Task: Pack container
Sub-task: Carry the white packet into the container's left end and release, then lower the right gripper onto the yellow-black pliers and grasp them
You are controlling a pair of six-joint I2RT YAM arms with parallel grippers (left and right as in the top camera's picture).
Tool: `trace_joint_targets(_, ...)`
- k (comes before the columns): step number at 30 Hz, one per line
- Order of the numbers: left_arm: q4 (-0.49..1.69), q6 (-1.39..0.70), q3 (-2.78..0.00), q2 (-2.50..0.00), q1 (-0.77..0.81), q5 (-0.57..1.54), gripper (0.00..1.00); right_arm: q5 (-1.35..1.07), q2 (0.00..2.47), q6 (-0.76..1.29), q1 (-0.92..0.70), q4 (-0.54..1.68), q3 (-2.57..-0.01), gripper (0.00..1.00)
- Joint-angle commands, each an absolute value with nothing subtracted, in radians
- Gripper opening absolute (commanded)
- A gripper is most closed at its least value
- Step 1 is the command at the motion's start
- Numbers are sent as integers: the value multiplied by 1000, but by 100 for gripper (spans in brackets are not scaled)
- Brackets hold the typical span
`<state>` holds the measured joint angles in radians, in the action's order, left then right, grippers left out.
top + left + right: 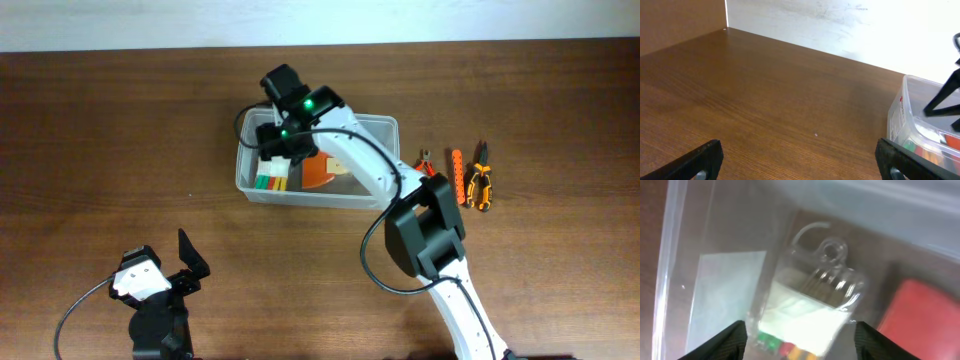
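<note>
Clear plastic rectangular container judged partly packed: clear blister pack, red flat item inside; three orange hand tools left at 3 o'clock. Right gripper, left gripper held apart.

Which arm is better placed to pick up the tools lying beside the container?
Right. The right claw is over the container, tools just past its right rim; the left claw sits open, far on the other side.

The right arm slants over the container, blocking its left half, where a packet lies. Bare table spreads leftward; hand tools line the right.
</note>
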<state>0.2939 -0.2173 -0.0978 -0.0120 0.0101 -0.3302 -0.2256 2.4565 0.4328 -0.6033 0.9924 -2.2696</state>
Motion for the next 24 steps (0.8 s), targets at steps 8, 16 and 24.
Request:
trace_joint_targets(8,292,-208,-93,-5,14,-337,99,-208,2294,137,-298,1168,-2553,67)
trace_joint_targets(16,292,-208,-93,-5,14,-337,99,-186,2285,-45,86,1442,-2623,76)
trace_joint_targets(24,292,-208,-93,-5,14,-337,99,-168,2297,-98,269,1444,-2325,66)
